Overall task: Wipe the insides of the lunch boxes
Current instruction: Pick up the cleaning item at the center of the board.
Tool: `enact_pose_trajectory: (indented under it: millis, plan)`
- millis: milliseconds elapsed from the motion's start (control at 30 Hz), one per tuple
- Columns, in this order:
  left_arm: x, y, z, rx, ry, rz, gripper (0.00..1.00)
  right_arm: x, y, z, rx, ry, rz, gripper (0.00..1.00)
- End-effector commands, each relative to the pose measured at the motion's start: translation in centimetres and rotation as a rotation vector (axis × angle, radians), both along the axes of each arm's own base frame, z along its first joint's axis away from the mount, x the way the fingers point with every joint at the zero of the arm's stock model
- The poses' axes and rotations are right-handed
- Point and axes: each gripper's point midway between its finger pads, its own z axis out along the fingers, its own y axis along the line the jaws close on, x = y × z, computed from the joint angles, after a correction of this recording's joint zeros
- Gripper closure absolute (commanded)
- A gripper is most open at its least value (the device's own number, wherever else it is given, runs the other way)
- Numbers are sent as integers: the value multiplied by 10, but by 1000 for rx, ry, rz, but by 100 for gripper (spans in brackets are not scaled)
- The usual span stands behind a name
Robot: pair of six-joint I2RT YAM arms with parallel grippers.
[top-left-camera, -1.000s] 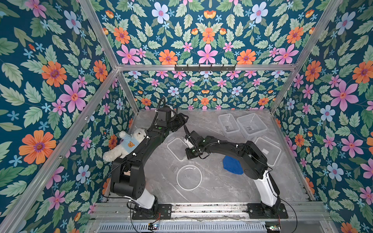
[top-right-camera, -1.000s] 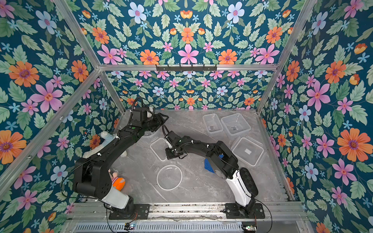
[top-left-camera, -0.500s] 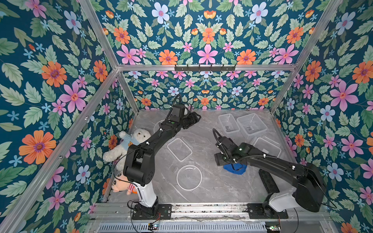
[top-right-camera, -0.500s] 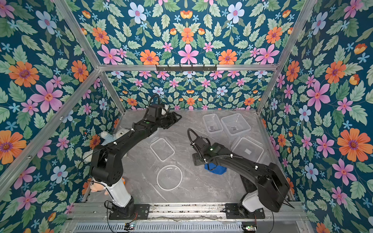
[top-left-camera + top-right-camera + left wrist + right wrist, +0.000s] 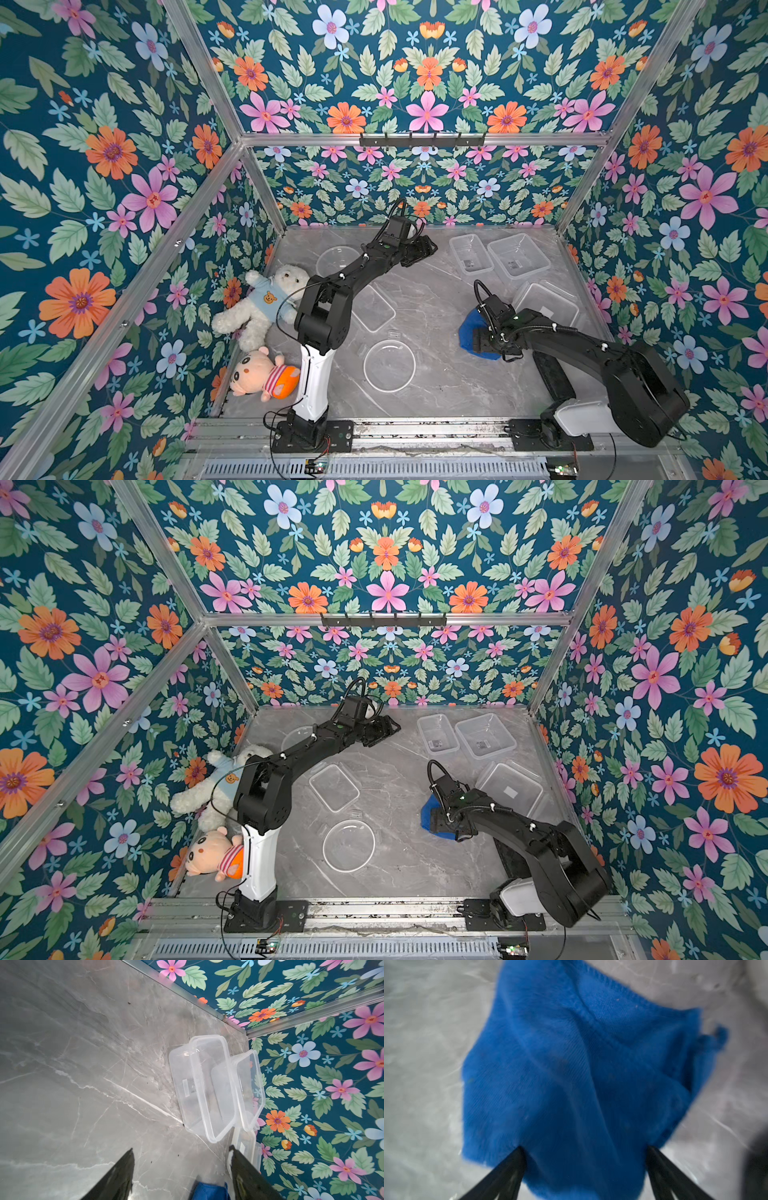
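Two lunch boxes stand at the back right: a small rectangular tub [image 5: 471, 254] [image 5: 203, 1088] and a large square tub [image 5: 517, 255] [image 5: 249, 1088]. The round lunch box [image 5: 336, 259] sits at the back left, partly behind my left arm. My left gripper [image 5: 428, 249] [image 5: 182, 1153] is open and empty above the table, left of the rectangular tub. The blue cloth [image 5: 467, 332] [image 5: 571, 1064] lies crumpled on the table at the right. My right gripper [image 5: 478, 338] [image 5: 583, 1153] is low over it, jaws open and straddling the cloth.
A round lid [image 5: 389, 365] and a rectangular lid [image 5: 372, 309] lie mid-table. A clear square lid [image 5: 544, 301] lies by the right wall. A white teddy bear [image 5: 266, 299] and a doll [image 5: 266, 374] lie along the left wall.
My right arm swung from the rectangular lid rightward to the blue cloth and its jaws opened. My left gripper moved right along the back, toward the tubs.
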Motion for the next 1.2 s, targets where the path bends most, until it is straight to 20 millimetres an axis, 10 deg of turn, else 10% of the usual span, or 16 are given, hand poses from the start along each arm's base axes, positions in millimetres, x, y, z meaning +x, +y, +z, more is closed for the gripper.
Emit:
enact_pose_trajectory:
  millis: [0, 100, 233, 700, 1167]
  plan:
    - [-1, -14, -8, 10, 15, -36, 25, 15, 20, -8, 114, -29, -10, 13]
    - [2, -25, -18, 13, 27, -45, 25, 14, 24, -13, 125, -11, 8, 28]
    - [6, -43, -24, 7, 24, -64, 25, 11, 24, -8, 128, -9, 30, 100]
    - [20, -79, -51, 41, -22, -73, 26, 80, 16, 139, 176, -310, 46, 100]
    - [31, -91, -80, 61, 2, -49, 40, 74, -12, 145, 178, -332, -27, 100]
